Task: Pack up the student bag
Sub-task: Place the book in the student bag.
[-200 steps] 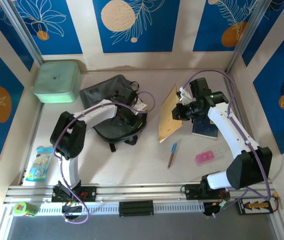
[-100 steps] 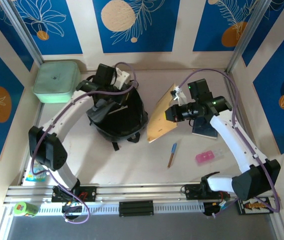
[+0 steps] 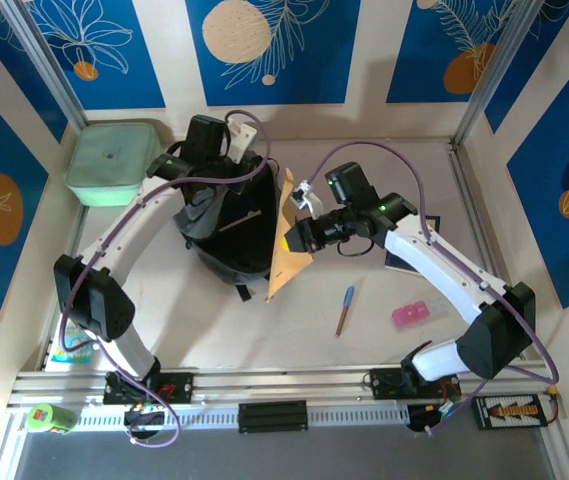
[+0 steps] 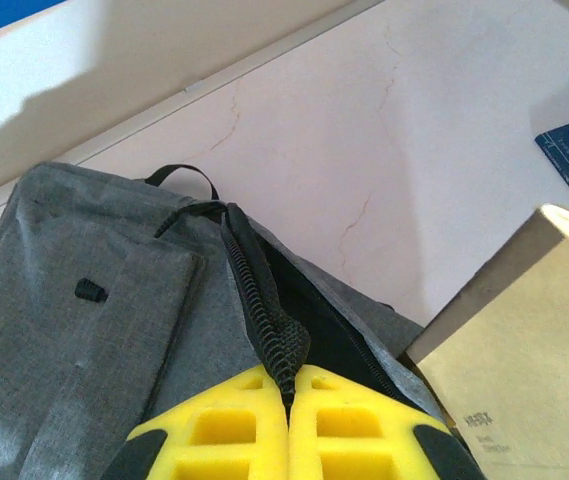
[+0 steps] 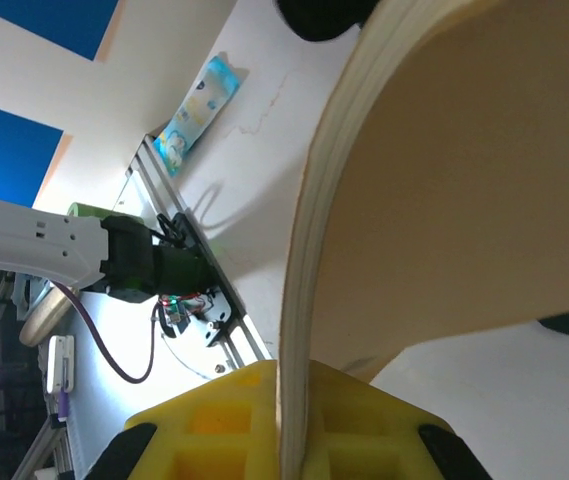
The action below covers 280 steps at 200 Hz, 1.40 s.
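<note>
Top external view: pale bench (image 3: 384, 320), blue-panelled walls round it. Student bag (image 3: 226, 225), dark grey, sits far-left of centre, bunched up tall, just right of the mint-green box (image 3: 114, 162) in the far left corner. Left claw (image 4: 289, 385) is above the bag's top; in the left wrist view its yellow fingers (image 4: 224, 430) are pinched together on the zipper edge of the bag (image 4: 84, 330), with the opening dark beside it.

Tan book (image 3: 289, 250) is held tilted in the air, just beside the bag's right side; cannot tell if they touch. Right claw (image 3: 299, 235) grips its upper edge; in the right wrist view the claw (image 5: 289, 375) is clamped narrow on the book (image 5: 464, 200), which bows.

Dark blue booklet (image 3: 400, 263) lies flat, partly under the right arm. Light blue snack pack (image 3: 69, 340) is at the near left edge. Pink case (image 3: 411, 315) is near right, and the pen (image 3: 345, 309) is just left of it, apart.
</note>
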Motion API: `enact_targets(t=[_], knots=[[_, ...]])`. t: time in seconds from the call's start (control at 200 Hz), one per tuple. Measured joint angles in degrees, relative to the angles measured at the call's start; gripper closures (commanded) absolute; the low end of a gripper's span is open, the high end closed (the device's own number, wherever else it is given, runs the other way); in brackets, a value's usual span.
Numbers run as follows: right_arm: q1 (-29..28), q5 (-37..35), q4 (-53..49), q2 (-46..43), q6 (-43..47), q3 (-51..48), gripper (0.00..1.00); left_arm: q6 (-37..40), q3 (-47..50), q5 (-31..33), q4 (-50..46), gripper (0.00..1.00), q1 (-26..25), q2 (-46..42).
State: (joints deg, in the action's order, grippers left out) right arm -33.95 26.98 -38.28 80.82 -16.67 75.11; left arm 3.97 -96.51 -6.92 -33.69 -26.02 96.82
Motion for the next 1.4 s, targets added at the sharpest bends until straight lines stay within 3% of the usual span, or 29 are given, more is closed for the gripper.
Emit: enact_targets(t=[0.44,0.845,1.125,1.4], knots=[[-0.1,-2.6,5.6,0.3,0.5,7.3,1.0,-0.3,-1.6,-0.2,0.3,1.0,1.7,1.3],[-0.6,4.3,11.7,17.5,-3.0,10.5,1.0,-2.2,-3.6,-3.1,0.3,1.0,3.5,1.6],[-2.4,9.2,17.5,23.5,-5.6,15.8,1.0,-3.7,-3.7,-6.4,0.3,1.0,5.4,1.6],[0.1,8.2,14.6,31.8,-6.0,17.2,1.0,-3.7,-2.5,-7.9,1.2,1.0,5.6,1.6]])
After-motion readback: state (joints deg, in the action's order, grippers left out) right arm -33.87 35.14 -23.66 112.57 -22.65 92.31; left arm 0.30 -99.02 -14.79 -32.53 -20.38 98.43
